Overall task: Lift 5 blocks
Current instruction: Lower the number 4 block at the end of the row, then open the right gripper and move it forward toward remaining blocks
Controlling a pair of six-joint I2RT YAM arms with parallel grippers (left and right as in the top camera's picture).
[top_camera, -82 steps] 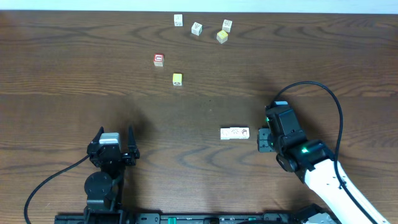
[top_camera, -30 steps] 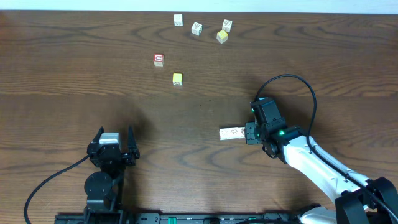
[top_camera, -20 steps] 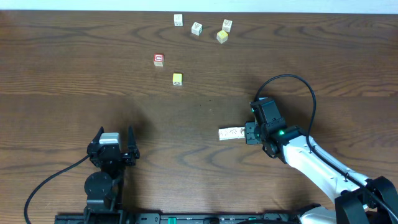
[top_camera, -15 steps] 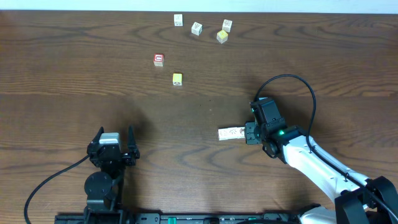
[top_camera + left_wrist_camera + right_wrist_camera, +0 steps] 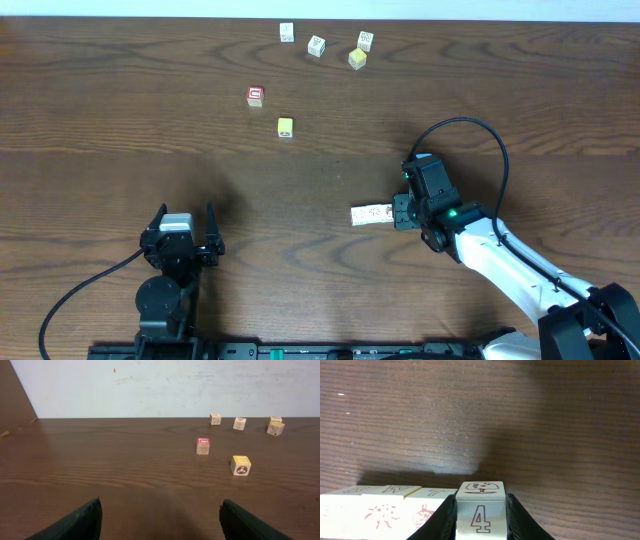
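Right gripper (image 5: 398, 213) clamps the end block (image 5: 481, 510) of the row (image 5: 370, 214), perhaps slightly raised; left gripper (image 5: 185, 215), well apart from the row, gapes wide.

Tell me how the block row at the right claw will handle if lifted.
The row of blocks shows seams, so it probably won't lift as one. The right claw pinches only the end block; hard and flat-faced, it should hold without rolling.
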